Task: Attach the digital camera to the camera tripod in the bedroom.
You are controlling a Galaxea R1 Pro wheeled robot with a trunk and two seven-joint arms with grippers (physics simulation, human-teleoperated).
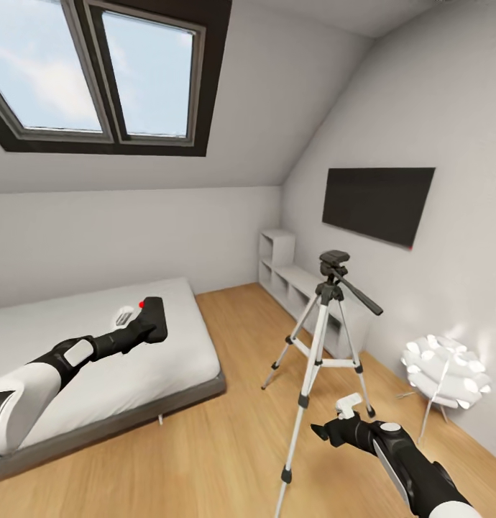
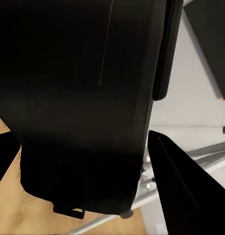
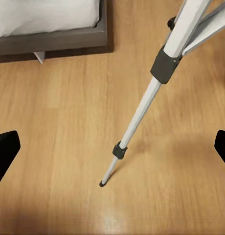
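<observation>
Black camera (image 1: 153, 316) sat clamped in the left gripper (image 1: 144, 327); the right gripper (image 1: 341, 424), spread empty, hung near the tripod (image 1: 321, 360)

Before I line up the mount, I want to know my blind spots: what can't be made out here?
- Digital camera: left wrist view, too close, a black blur; its mounting side unreadable.
- Camera tripod: head view, near foot cut off by the bottom edge.
- Right pincer: right wrist view, all but the fingertips cut off by the side edges.
</observation>
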